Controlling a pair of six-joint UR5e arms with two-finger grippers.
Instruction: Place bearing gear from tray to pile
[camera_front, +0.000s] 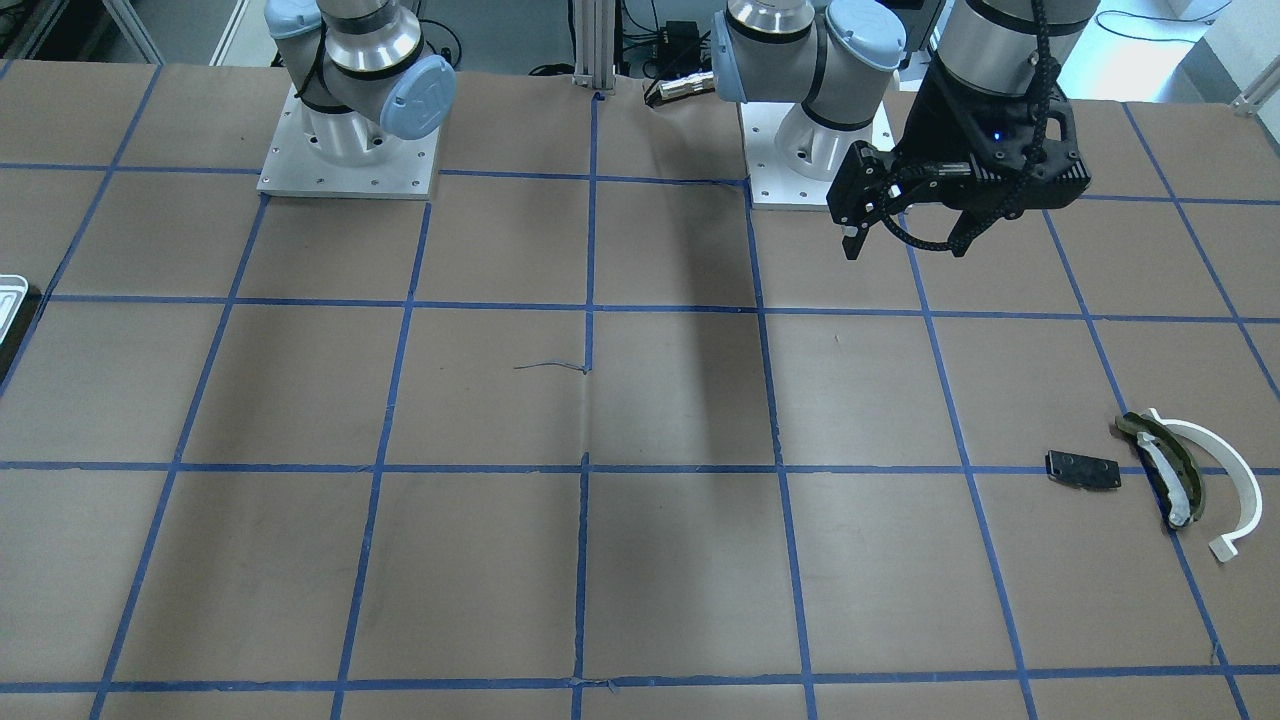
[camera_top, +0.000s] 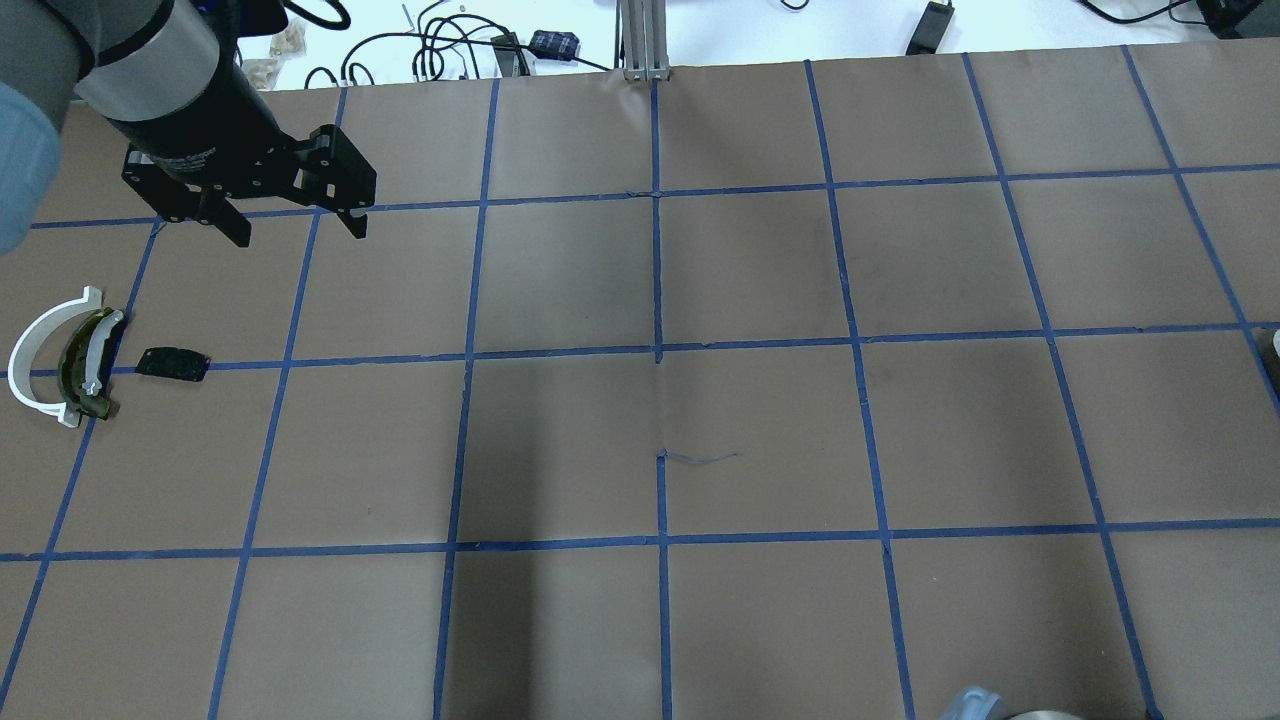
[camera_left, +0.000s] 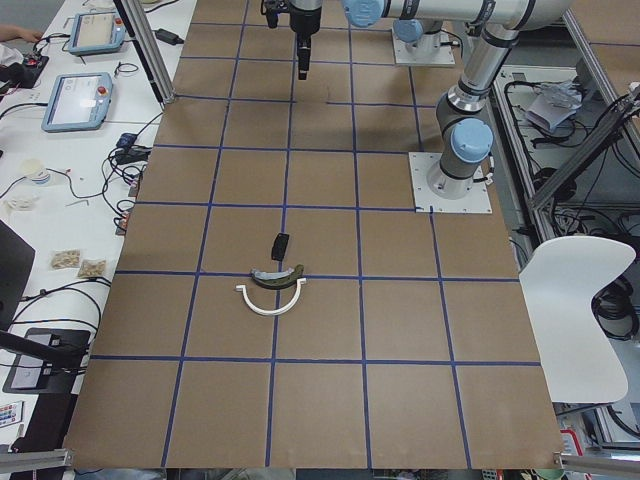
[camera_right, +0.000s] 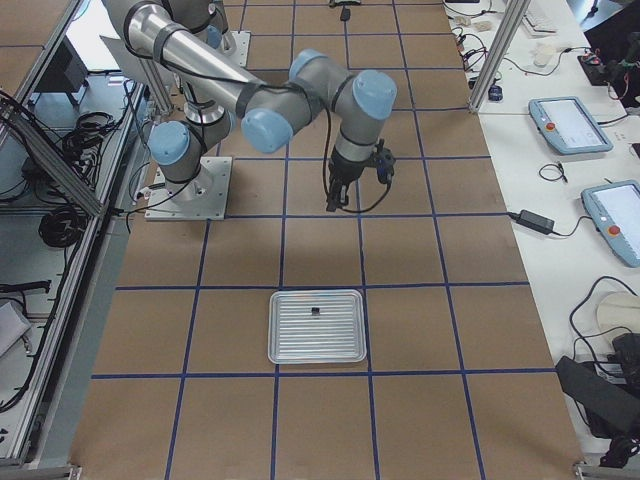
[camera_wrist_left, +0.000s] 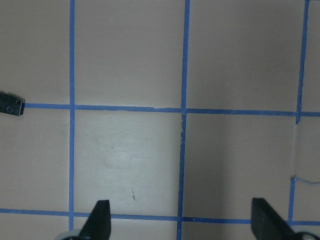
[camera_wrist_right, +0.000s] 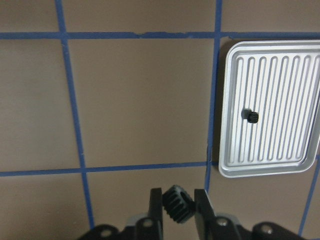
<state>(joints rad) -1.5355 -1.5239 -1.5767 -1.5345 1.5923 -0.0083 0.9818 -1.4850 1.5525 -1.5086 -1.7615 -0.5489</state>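
Note:
My right gripper (camera_wrist_right: 178, 200) is shut on a small black bearing gear (camera_wrist_right: 177, 204) and holds it above the bare table, to the left of the tray in the right wrist view. The silvery ribbed tray (camera_wrist_right: 280, 165) holds another small black gear (camera_wrist_right: 250, 116). The tray also shows in the exterior right view (camera_right: 290, 350), with my right gripper (camera_right: 333, 205) beyond it. The pile lies at the other end of the table: a white half-ring arc (camera_top: 30, 350), a dark olive curved piece (camera_top: 72, 365) and a black plate (camera_top: 172, 363). My left gripper (camera_top: 295, 225) hangs open and empty high above the table near the pile.
The table is brown paper with a grid of blue tape lines. The two arm bases (camera_front: 345, 160) stand at the robot's edge. A corner of the tray (camera_front: 8, 295) shows at the front view's left edge. Tablets and cables lie beyond the table's operator side (camera_right: 570, 125).

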